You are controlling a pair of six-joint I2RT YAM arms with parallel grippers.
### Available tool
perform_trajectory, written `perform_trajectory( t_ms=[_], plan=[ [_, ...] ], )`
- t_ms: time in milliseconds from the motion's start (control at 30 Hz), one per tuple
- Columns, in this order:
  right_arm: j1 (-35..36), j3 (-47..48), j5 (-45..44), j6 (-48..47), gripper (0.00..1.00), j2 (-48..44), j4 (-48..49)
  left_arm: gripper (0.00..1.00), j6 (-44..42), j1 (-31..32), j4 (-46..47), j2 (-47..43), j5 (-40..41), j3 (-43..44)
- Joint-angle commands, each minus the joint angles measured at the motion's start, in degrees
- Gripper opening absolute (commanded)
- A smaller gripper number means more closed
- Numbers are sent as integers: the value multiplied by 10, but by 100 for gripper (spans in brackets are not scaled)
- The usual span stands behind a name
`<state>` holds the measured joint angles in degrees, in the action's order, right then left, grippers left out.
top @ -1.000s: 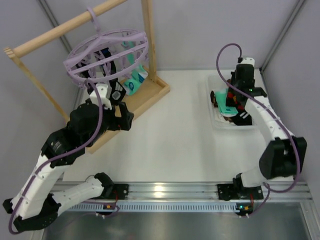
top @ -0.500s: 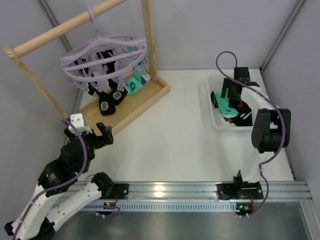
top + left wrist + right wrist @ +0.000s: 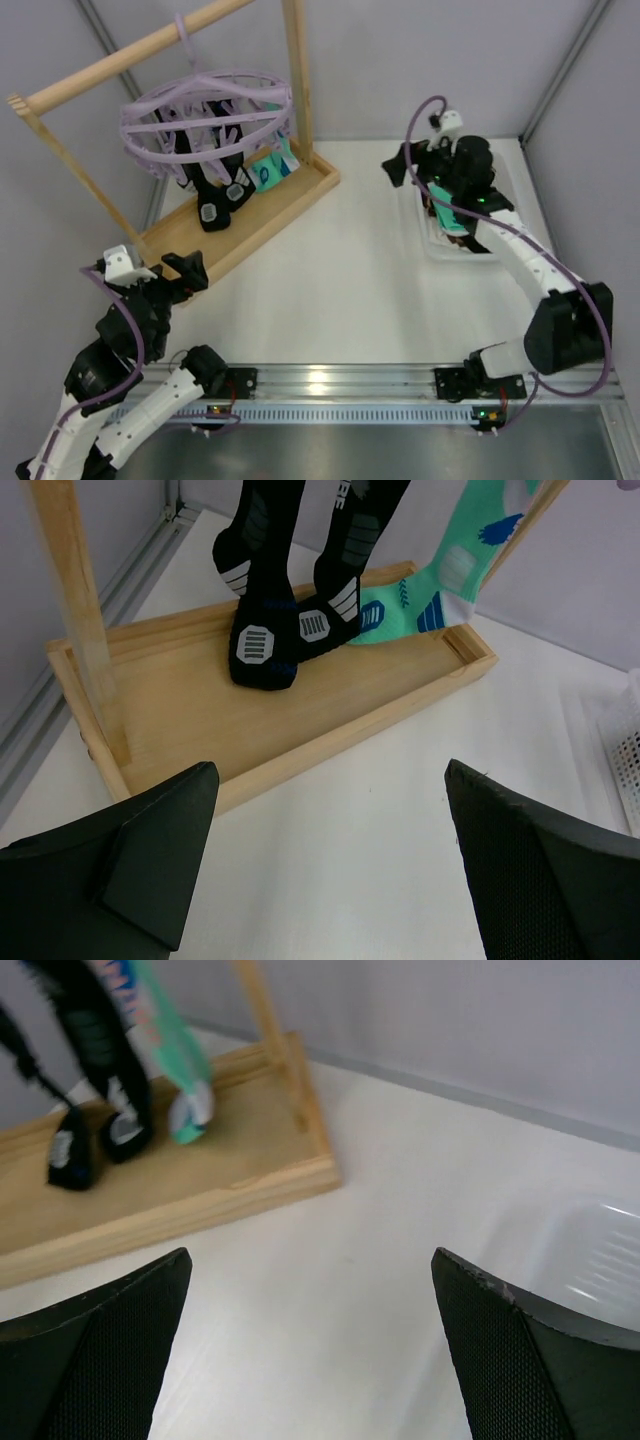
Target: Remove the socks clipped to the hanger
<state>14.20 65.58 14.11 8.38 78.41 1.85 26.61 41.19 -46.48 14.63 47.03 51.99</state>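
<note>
Two black socks and a teal sock hang from the hanger at upper left; left end effector and right end effector gape wide, empty; best to pinch one sock low and pull straight down to free it.

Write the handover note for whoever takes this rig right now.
Left gripper: open, empty, raised before the wooden stand's base.
Right gripper: open, empty, by the white plastic bin.
Done: at least a teal sock lies in the bin.
Left: two black socks with white marks and a teal-mint sock hang from the round pale-lavender plastic hanger. Unclip and bin them.
</note>
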Motion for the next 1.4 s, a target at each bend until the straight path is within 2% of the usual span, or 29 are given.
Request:
perform_trajectory(
  t_ms=[0,100,233,467,633,733,833,867,933,967,1033,1067,1100,1233,1367],
  plan=[
    [79,15,155,-28,99,97,185,98,0,-3,28,15,0,-8],
    [108,62,168,14,99,193,265,98,-4,-3,27,26,-6,-9],
    [132,153,170,23,99,310,295,98,-6,-4,27,29,-6,-10],
    [182,377,145,13,95,490,237,98,-9,-4,27,29,-10,-12],
    [195,494,144,17,90,599,228,98,-9,-5,26,28,-11,-12],
    [199,610,146,18,82,665,214,98,-10,-5,27,29,-14,-13],
    [202,663,145,23,65,716,219,98,-10,-5,26,30,-13,-13],
    [203,676,145,24,53,721,226,98,-11,-5,28,31,-14,-13],
    [206,664,143,25,39,721,257,98,-10,-5,27,31,-13,-13],
    [207,653,141,24,28,716,270,98,-10,-5,27,31,-12,-12],
    [210,601,130,24,16,690,318,98,-11,-5,27,30,-12,-13],
    [210,579,129,26,5,678,341,98,-11,-5,28,31,-11,-13],
    [210,555,126,29,1,664,385,98,-11,-5,27,31,-11,-13],
    [214,397,88,28,0,555,473,98,-11,-5,27,36,-11,-12],
    [214,282,62,13,0,458,527,98,-13,-5,27,44,-17,-11]
  ],
)
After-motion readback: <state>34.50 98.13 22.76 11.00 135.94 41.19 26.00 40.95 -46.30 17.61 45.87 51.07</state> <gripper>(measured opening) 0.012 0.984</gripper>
